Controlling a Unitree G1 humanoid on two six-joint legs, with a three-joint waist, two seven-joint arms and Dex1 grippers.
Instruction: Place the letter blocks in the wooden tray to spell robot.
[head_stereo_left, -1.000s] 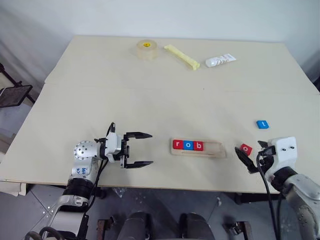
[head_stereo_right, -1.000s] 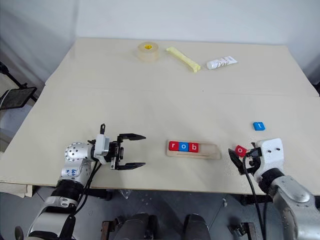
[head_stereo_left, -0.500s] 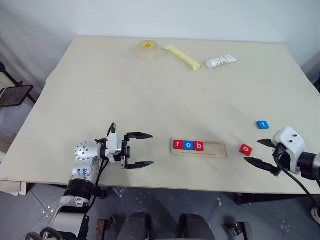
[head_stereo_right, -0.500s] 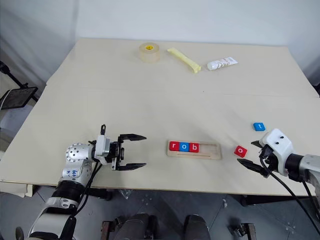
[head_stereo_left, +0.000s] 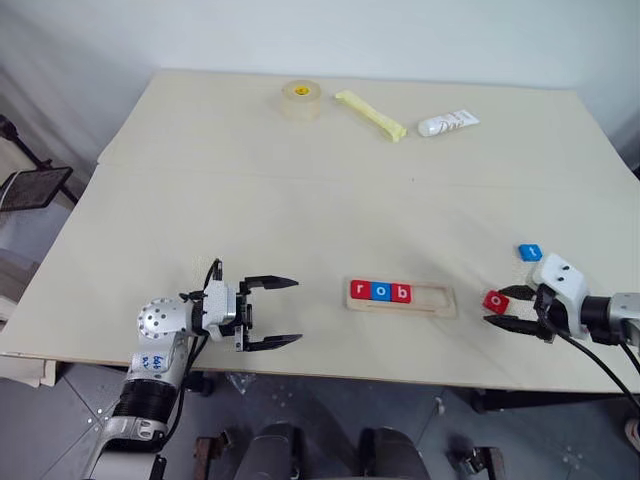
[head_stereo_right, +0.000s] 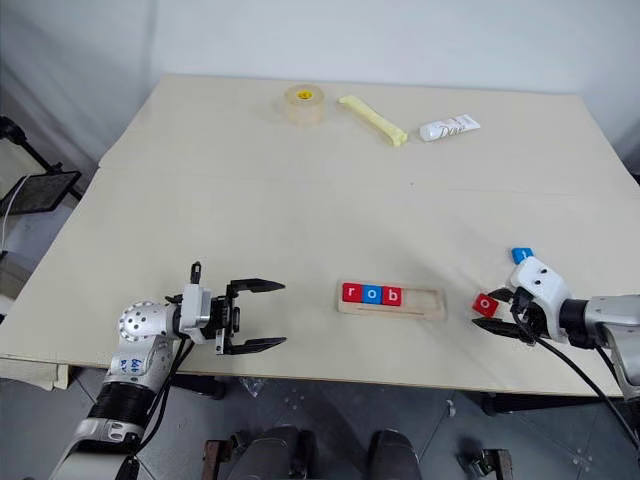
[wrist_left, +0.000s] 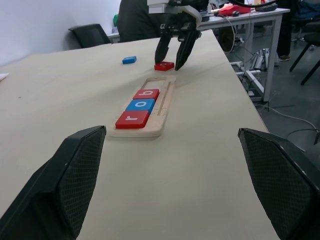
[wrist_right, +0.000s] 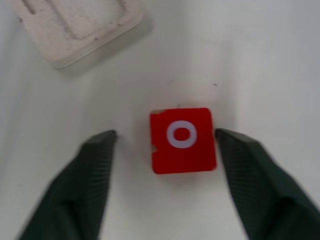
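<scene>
The wooden tray (head_stereo_left: 432, 298) lies near the table's front edge, with a red r (head_stereo_left: 360, 290), a blue o (head_stereo_left: 380, 291) and a red b (head_stereo_left: 401, 293) filling its left end. To its right a red o block (wrist_right: 182, 140) lies flat on the table. My right gripper (head_stereo_left: 497, 307) is lowered over it, open, one finger (wrist_right: 95, 170) on each side with a gap to the block. A blue t block (head_stereo_left: 529, 252) lies just behind that gripper. My left gripper (head_stereo_left: 285, 312) hovers open and empty left of the tray, pointing toward it.
At the far side of the table lie a tape roll (head_stereo_left: 301, 99), a yellow stick (head_stereo_left: 368, 113) and a white tube (head_stereo_left: 448, 122). The table's front edge runs just below both grippers. A seam crosses the tabletop behind the tray.
My right gripper has swung in over the red o block and its fingers have narrowed around it. The left gripper has stayed open in place.
</scene>
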